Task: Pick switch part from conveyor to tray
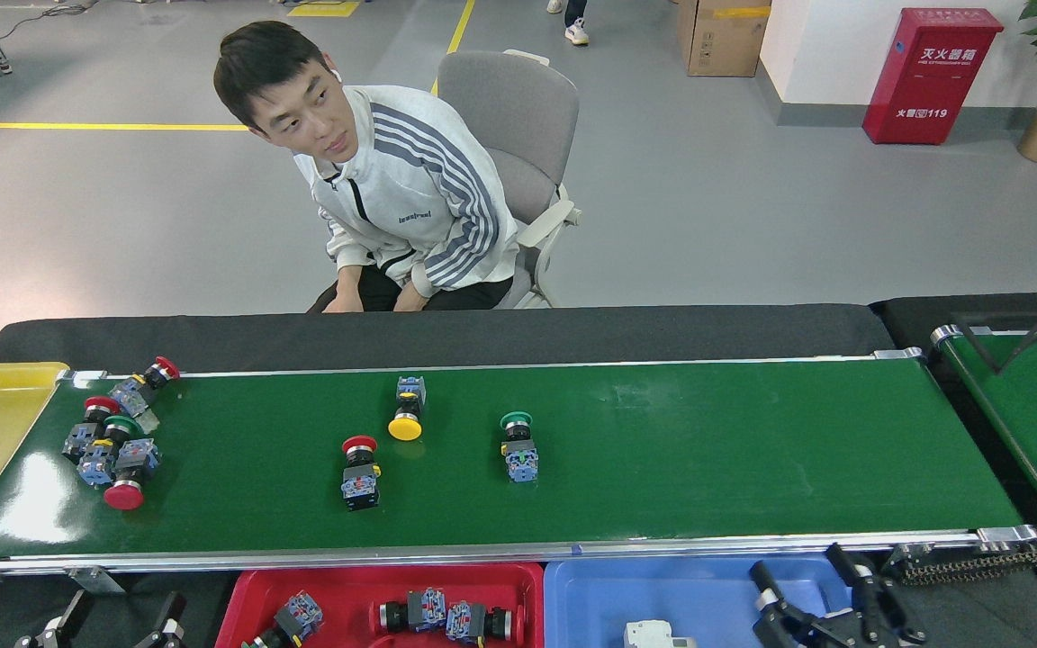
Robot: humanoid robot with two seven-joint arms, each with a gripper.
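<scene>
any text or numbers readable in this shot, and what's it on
"灭火器箱": white characters on the red fire extinguisher box.
"119": white number lower on the same box; the characters before it are too small to read.
Dark chest logo on the person's white striped jacket: too blurred to read.
Cardboard box: no legible text.

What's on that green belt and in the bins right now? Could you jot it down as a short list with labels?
conveyor: long green belt with silver rails
loose on belt: red-capped switch, yellow-capped switch, green-capped switch
left end of belt: cluster of switches, red and green caps
red tray: several switches inside
blue tray: white part at bottom edge
right gripper: over blue tray, fingers apart, holding nothing
left gripper: at bottom edge, fingers apart
person: seated behind the belt
</scene>
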